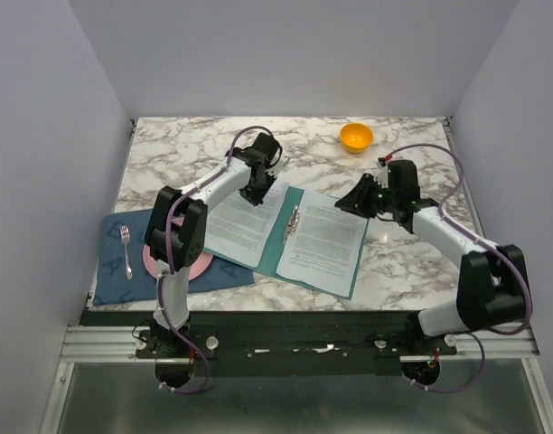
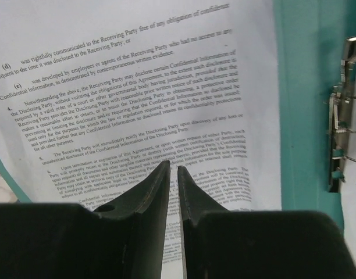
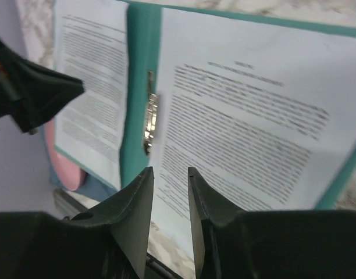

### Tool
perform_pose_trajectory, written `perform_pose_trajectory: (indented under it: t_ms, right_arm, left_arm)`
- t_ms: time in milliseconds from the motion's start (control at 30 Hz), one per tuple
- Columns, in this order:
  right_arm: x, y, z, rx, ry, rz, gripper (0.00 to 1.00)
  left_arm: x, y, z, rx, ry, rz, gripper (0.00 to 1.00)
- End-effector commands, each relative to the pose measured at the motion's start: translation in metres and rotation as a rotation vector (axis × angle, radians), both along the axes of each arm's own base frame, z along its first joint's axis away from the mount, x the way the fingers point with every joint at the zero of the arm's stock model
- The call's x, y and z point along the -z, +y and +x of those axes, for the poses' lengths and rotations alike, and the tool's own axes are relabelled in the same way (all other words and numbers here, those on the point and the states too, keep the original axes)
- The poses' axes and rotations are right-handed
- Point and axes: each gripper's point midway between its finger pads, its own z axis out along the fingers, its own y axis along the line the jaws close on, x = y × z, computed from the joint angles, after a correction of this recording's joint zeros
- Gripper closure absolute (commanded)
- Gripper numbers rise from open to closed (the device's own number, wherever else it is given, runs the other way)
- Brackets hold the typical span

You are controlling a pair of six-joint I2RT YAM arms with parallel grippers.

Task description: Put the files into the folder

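The teal folder [image 1: 278,237] lies open on the table, with its metal clip [image 1: 293,220] along the spine. One stack of files [image 1: 245,226] lies on its left half and another [image 1: 323,240] on its right half. My left gripper [image 1: 256,193] hovers over the far edge of the left sheet [image 2: 137,87], its jaws almost together with nothing between them. My right gripper [image 1: 347,203] hovers over the far edge of the right sheet [image 3: 253,116], its jaws a little apart and empty. The clip [image 2: 341,116] and the teal spine [image 3: 140,70] show in the wrist views.
An orange bowl [image 1: 356,136] stands at the back of the marble table. A dark blue placemat [image 1: 123,262] at the left holds a pink plate [image 1: 154,262] and a fork [image 1: 126,249]. The folder's left edge overlaps the placemat.
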Motion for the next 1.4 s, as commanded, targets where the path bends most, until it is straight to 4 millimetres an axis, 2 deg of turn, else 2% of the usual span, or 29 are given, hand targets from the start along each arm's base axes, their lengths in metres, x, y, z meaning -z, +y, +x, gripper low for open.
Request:
perform_pose_trajectory:
  t_ms: [0,67,100,133,200,233,300,333,367,533,833,867,1000,1367]
  right_arm:
    - [-0.026,0.054,0.042,-0.157,-0.097,0.236,0.62]
    - [-0.035,0.075,0.058,-0.203,-0.147,0.280,0.62]
    - [-0.021,0.084,0.063,-0.208,-0.102,0.299,0.62]
    - [-0.017,0.093,0.067,-0.226,-0.097,0.309,0.62]
    - [-0.021,0.113,0.075,-0.257,-0.117,0.318,0.62]
    - [-0.003,0.118,0.078,-0.254,-0.078,0.309,0.62]
    - [0.000,0.131,0.084,-0.268,-0.077,0.312,0.62]
    - [0.013,0.134,0.086,-0.261,-0.051,0.304,0.62]
    - [0.017,0.138,0.085,-0.267,-0.041,0.306,0.62]
    - [0.036,0.144,0.089,-0.259,-0.012,0.281,0.62]
    - [0.061,0.134,0.079,-0.244,0.028,0.198,0.62]
    - [0.065,0.132,0.078,-0.242,0.041,0.190,0.61]
    - [0.076,0.131,0.076,-0.246,0.064,0.181,0.47]
    - [0.091,0.136,0.070,-0.260,0.098,0.195,0.45]
  left_arm:
    - [0.021,0.018,0.010,-0.086,0.015,0.056,0.75]
    - [0.031,0.021,0.004,-0.085,0.031,0.062,0.75]
    - [0.033,0.022,0.003,-0.086,0.033,0.065,0.75]
    - [0.035,0.023,0.001,-0.085,0.036,0.069,0.75]
    - [0.042,0.026,-0.004,-0.081,0.051,0.079,0.76]
    - [0.045,0.028,-0.005,-0.086,0.052,0.084,0.76]
    - [0.051,0.033,-0.010,-0.084,0.063,0.107,0.76]
    - [0.053,0.035,-0.010,-0.088,0.063,0.113,0.76]
    - [0.057,0.037,-0.014,-0.085,0.072,0.122,0.76]
    - [0.063,0.043,-0.018,-0.083,0.072,0.149,0.77]
    - [0.071,0.050,-0.021,-0.083,0.077,0.177,0.77]
    - [0.071,0.050,-0.021,-0.083,0.077,0.178,0.77]
    - [0.069,0.051,-0.021,-0.083,0.073,0.180,0.78]
    - [0.068,0.053,-0.023,-0.086,0.074,0.187,0.78]
